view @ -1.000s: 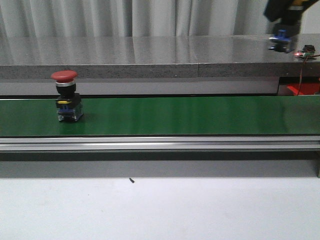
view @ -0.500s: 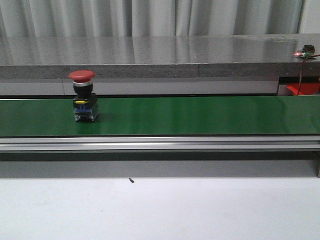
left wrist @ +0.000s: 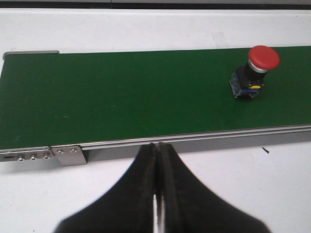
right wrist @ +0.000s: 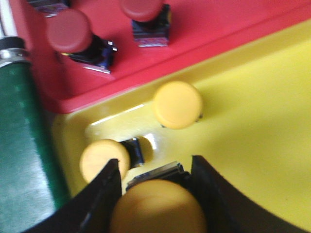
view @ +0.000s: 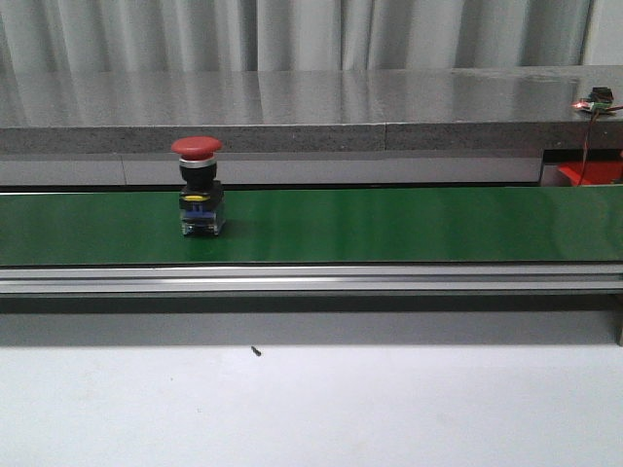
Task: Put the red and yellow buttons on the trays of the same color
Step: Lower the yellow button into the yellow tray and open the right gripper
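- One red button [view: 198, 185] stands upright on the green conveyor belt [view: 389, 226], left of the belt's middle in the front view; no arm shows in that view.
- The left wrist view shows the same red button [left wrist: 256, 71] on the belt [left wrist: 121, 97], well apart from the left gripper [left wrist: 158, 160], whose two black fingers are pressed together with nothing between them, over the white table [left wrist: 272, 194] just beside the belt's metal rail [left wrist: 194, 138].
- The right gripper [right wrist: 155, 179] hangs over the yellow tray [right wrist: 257, 121], its two fingers clamped on the sides of one yellow button [right wrist: 158, 206].
- Two more yellow buttons lie in the yellow tray: one [right wrist: 177, 104] near the tray's middle, one [right wrist: 104, 159] in the corner, just beside the gripper's finger [right wrist: 104, 194].
- That makes three yellow buttons in all.
- The red tray [right wrist: 218, 24] touches the yellow tray's edge; two red buttons [right wrist: 70, 34] [right wrist: 143, 9] sit in it, and a dark part of a possible third at the picture's edge is too cut off to tell.
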Tool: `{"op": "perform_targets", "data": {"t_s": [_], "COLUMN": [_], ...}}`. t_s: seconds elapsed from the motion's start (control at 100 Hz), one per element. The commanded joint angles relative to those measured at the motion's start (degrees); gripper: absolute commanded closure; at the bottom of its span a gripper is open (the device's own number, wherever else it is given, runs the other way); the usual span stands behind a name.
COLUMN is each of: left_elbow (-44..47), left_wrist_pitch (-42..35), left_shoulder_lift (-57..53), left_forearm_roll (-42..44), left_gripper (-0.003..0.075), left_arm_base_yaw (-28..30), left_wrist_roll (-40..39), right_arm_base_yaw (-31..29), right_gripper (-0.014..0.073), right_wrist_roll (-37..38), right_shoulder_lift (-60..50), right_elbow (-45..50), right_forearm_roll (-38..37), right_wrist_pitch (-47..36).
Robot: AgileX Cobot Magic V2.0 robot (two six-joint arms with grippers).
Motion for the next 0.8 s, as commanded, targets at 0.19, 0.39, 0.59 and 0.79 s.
{"op": "perform_targets", "data": {"t_s": [0.19,0.39,0.59,0.79], "left_elbow": [-1.5,-1.5,-1.5,-1.5], "left_wrist_pitch": [-3.8,-3.9,-4.1,-4.2], "left_shoulder_lift": [-0.3,-0.3,-0.3,-0.3], "left_forearm_roll": [-1.4,-1.4,-1.4,-1.4], "left_gripper": [0.074,0.074,0.074,0.074], "left_arm_base_yaw": [-0.4,-0.4,-0.4,-0.4], "left_wrist_roll": [0.0,0.0,0.0,0.0], "right_arm_base_yaw": [-2.1,-2.1,-2.1,-2.1], "right_gripper": [0.0496,0.0496,0.0494,0.0469], "right_wrist_roll": [0.4,0.4,0.4,-0.5], "right_shoulder_lift": [-2.2,1.0,4.1,4.7], "right_elbow": [7.2,10.1,10.1,10.1], "right_forearm_roll": [1.0,1.0,1.0,0.8], "right_wrist_pitch": [-12.6,-17.9,-18.2,-19.2]}}
